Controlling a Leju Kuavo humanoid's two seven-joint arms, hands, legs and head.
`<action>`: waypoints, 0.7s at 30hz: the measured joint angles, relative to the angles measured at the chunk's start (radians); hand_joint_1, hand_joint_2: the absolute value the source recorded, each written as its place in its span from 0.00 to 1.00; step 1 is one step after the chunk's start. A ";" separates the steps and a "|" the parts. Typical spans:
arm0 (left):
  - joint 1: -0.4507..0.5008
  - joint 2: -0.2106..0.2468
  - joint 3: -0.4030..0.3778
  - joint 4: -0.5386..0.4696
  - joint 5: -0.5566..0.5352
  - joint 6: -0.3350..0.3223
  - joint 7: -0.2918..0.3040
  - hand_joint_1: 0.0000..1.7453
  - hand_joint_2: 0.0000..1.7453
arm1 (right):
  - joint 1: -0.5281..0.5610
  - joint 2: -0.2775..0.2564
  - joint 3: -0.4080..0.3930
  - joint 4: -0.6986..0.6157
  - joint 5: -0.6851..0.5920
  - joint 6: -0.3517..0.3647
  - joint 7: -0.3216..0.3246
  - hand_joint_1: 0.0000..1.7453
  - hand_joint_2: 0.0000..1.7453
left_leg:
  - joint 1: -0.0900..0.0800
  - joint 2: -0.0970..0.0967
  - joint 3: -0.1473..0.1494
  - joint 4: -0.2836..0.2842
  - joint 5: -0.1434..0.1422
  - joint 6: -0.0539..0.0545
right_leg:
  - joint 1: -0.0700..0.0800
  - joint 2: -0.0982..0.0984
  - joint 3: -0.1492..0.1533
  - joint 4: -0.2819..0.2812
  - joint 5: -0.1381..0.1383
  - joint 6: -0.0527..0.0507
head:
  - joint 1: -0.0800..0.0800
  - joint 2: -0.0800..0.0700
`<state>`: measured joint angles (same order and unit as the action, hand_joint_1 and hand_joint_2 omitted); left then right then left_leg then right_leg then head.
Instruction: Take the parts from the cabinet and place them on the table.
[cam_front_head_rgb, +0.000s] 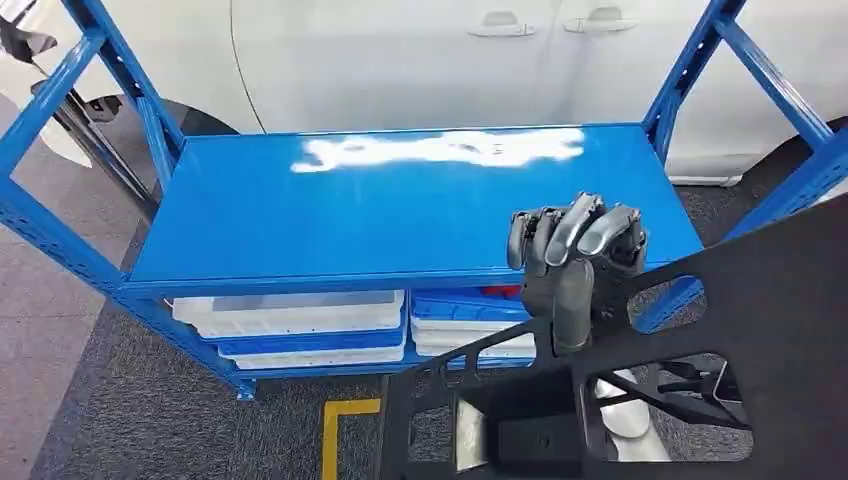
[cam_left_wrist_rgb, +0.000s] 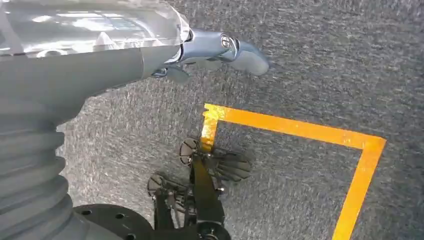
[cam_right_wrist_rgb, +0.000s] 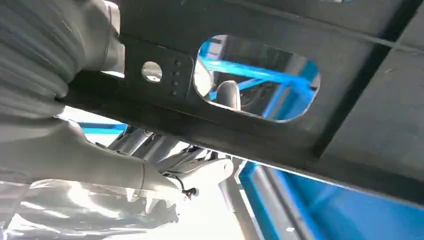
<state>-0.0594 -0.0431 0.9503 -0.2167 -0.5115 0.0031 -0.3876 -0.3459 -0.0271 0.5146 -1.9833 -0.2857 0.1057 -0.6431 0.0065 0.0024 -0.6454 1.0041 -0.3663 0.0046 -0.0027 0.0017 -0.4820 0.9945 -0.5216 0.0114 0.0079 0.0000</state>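
1. Nearest the camera in the head view is a large black part (cam_front_head_rgb: 760, 330), a flat plate with cut-out openings and struts, filling the lower right of the picture. It runs long from low centre up towards the right.
2. The right hand (cam_front_head_rgb: 570, 255) grips this black part at its upper left edge, fingers curled over the top and the thumb down the near face. In the right wrist view the same black part (cam_right_wrist_rgb: 260, 75) lies across the hand (cam_right_wrist_rgb: 165, 165), with an oval opening through which blue framing shows.
3. The left hand (cam_left_wrist_rgb: 220, 50) hangs over grey carpet and a yellow floor line (cam_left_wrist_rgb: 300, 131). One pale finger sticks out; whether the rest are curled or apart I cannot tell, and I see nothing in it.
4. Going left to right on the blue shelf unit: its top shelf (cam_front_head_rgb: 400, 200) carries only a bright glare patch; the blue uprights stand at either end.
5. Under the top shelf, on the lower level, a stack of white and blue trays (cam_front_head_rgb: 300, 325) sits towards the left end, and a second stack (cam_front_head_rgb: 460, 320) sits towards the right end, just left of the gripping hand, with something red at its back.
6. Judgement: the part is already out and carried by the right arm alone. It hangs in front of the shelf unit's front right corner, so the next move needs to swing its long axis clear of the right upright before setting it down.
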 joint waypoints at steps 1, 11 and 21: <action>0.000 0.000 0.000 0.000 0.000 0.000 0.000 0.00 1.00 | -0.003 -0.004 0.000 0.003 0.000 0.001 -0.002 1.00 1.00 | 0.003 0.000 -0.002 -0.002 0.010 -0.006 | 0.002 0.000 -0.002 -0.003 0.000 -0.006 | 0.008 0.000; 0.007 -0.007 0.010 0.000 0.006 0.016 0.002 0.00 1.00 | 0.017 -0.013 0.016 0.059 0.010 0.019 -0.037 1.00 1.00 | 0.006 -0.003 -0.003 0.258 -0.132 -0.028 | -0.001 -0.009 -0.148 0.001 0.122 -0.035 | -0.003 0.000; 0.000 -0.013 0.011 0.000 -0.004 0.017 0.010 0.00 1.00 | 0.013 -0.024 0.016 0.068 0.014 0.019 -0.040 1.00 1.00 | 0.003 0.006 0.126 -0.025 -0.101 0.025 | -0.006 -0.004 -0.233 0.135 0.022 0.018 | 0.000 0.000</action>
<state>-0.0592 -0.0561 0.9609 -0.2163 -0.5154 0.0202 -0.3780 -0.3330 -0.0515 0.5310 -1.9154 -0.2720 0.1244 -0.6828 0.0094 0.0080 -0.5199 0.9787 -0.4672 0.0294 -0.0089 -0.0024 -0.7153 1.1294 -0.4999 0.0292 0.0080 0.0000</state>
